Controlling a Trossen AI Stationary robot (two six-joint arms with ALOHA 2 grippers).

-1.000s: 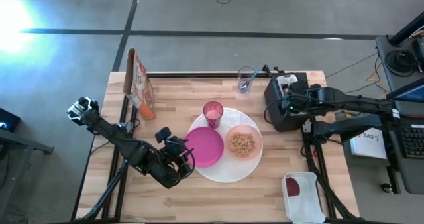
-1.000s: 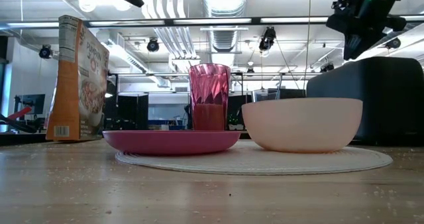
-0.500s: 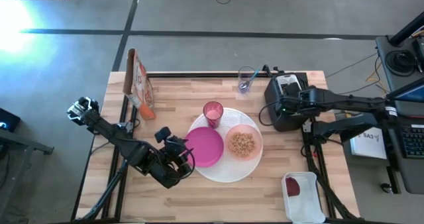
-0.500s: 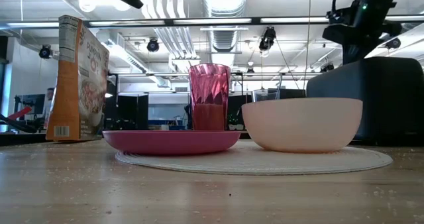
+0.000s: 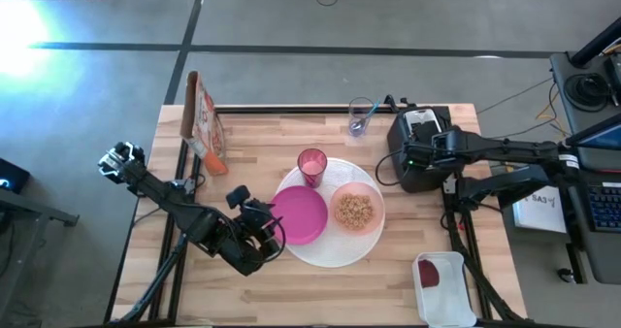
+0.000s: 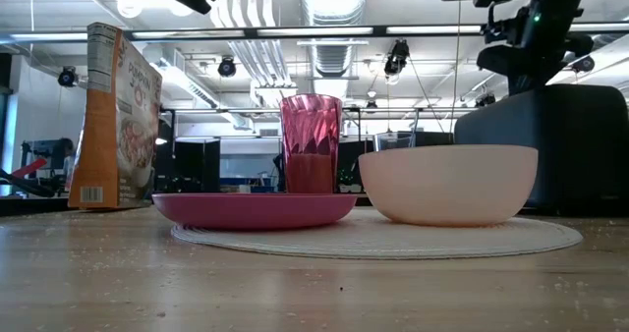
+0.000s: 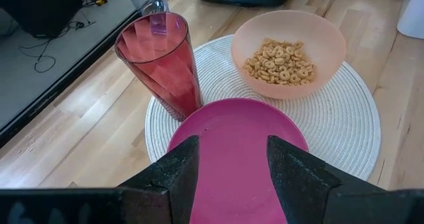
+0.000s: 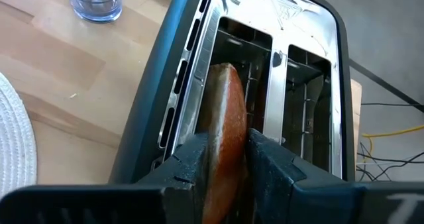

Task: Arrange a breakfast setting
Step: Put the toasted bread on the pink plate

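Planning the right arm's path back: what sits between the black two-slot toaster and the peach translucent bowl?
In the high view, only bare wooden tabletop and the large round white placemat's rim separate toaster from bowl.

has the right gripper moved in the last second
Yes. In the low view the right gripper has lowered a little over the black toaster, with a slice of toast between its fingers.
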